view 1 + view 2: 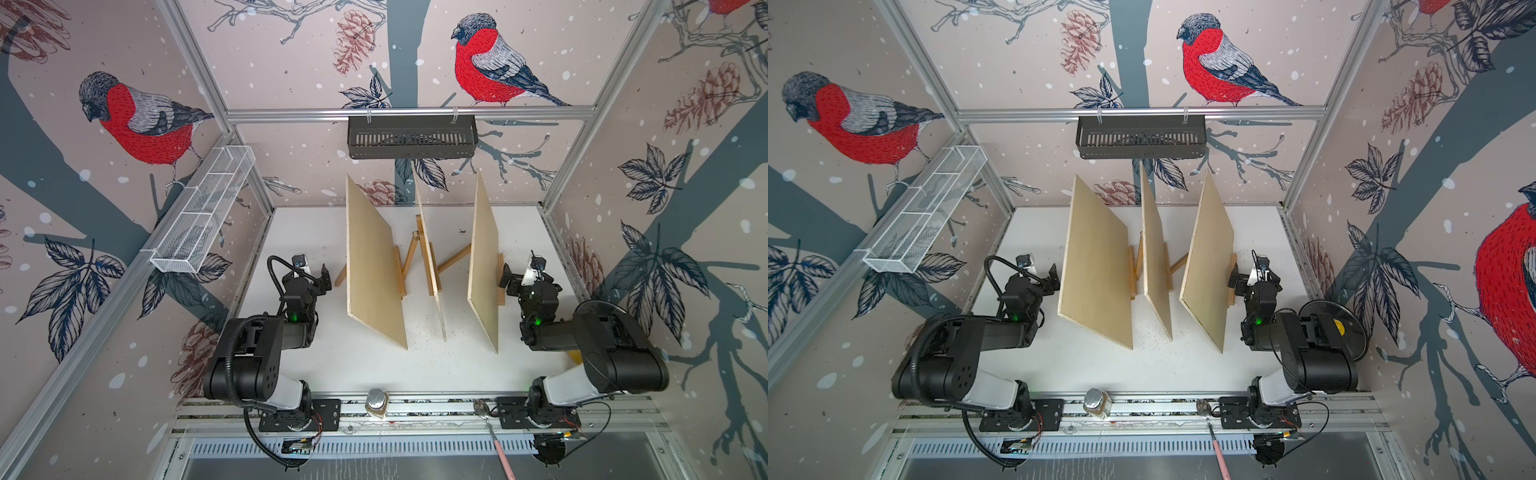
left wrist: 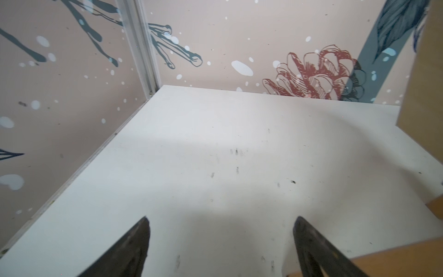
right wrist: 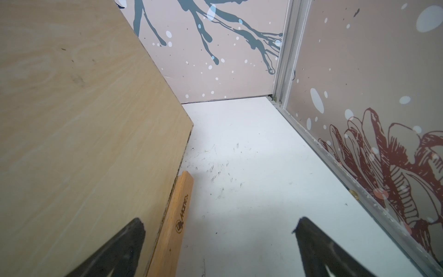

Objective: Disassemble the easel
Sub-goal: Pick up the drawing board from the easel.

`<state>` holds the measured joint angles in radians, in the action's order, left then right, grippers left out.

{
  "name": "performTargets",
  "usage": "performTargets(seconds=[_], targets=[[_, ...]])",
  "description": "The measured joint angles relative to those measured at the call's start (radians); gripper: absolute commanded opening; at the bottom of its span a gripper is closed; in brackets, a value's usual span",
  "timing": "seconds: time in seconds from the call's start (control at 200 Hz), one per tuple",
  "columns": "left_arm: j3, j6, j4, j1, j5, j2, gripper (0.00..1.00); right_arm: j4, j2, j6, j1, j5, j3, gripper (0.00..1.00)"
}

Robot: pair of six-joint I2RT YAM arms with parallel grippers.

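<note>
Left gripper (image 1: 314,277) and right gripper (image 1: 509,277) both stand with jaws spread wide; nothing lies in either grasp.

Bench (image 1: 374,365): white, carrying three assemblies in a row across its middle, between the arms; each plywood board stands on edge and leans, its long lower edge running from the bench's front edge toward the back edge.

Left board (image 1: 374,266): face turned away from the left arm; the left gripper sits just beside it, apart; in the left wrist view the board lies off to one side of the jaws, not between them.

Right board (image 1: 484,262): face turned toward the right arm; the right gripper sits closest of all; in the right wrist view one fingertip (image 3: 129,239) overlaps the board's face; contact cannot be told.

Middle board (image 1: 1154,257): seen nearly edge-on; well apart from both grippers.

Easels: orange-toned wood, intact; left easel (image 1: 400,272) and middle easel (image 1: 428,253) show behind their boards; the right easel's rear leg (image 1: 455,257) splays toward the bench's middle.

Ledge (image 3: 178,215): a narrow branded strip under the right board, lying between the right jaws, lengthwise along their reach.

Judgement: the right arm is better placed; the board lies to its inner side, so the jaws likely need shifting inward to straddle its thickness.
</note>
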<state>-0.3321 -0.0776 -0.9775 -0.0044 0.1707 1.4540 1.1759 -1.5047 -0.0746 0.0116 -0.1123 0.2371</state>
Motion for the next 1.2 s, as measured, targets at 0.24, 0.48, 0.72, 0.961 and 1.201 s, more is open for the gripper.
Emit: performTargets(seconds=[0.24, 0.48, 0.72, 0.961, 1.201], targets=[[-0.154, -0.122, 0.323, 0.044, 0.122, -0.140, 0.76, -0.003, 0.005, -0.001, 0.000, -0.005, 0.002, 0.91], [-0.263, -0.203, 0.667, 0.046, 0.083, -0.403, 0.75, -0.220, 0.179, -0.034, -0.008, -0.054, 0.101, 0.90], [-0.637, -0.218, 1.055, 0.045, -0.099, -0.512, 0.52, -0.755, 0.447, -0.151, -0.013, -0.068, 0.385, 0.90], [-1.102, -0.217, 1.447, -0.092, -0.274, -0.375, 0.63, -1.135, 0.578, -0.191, -0.006, 0.107, 0.594, 0.87], [-1.244, -0.257, 1.640, -0.121, -0.319, -0.303, 0.50, -1.350, 0.534, -0.190, 0.065, 0.216, 0.720, 0.86]])
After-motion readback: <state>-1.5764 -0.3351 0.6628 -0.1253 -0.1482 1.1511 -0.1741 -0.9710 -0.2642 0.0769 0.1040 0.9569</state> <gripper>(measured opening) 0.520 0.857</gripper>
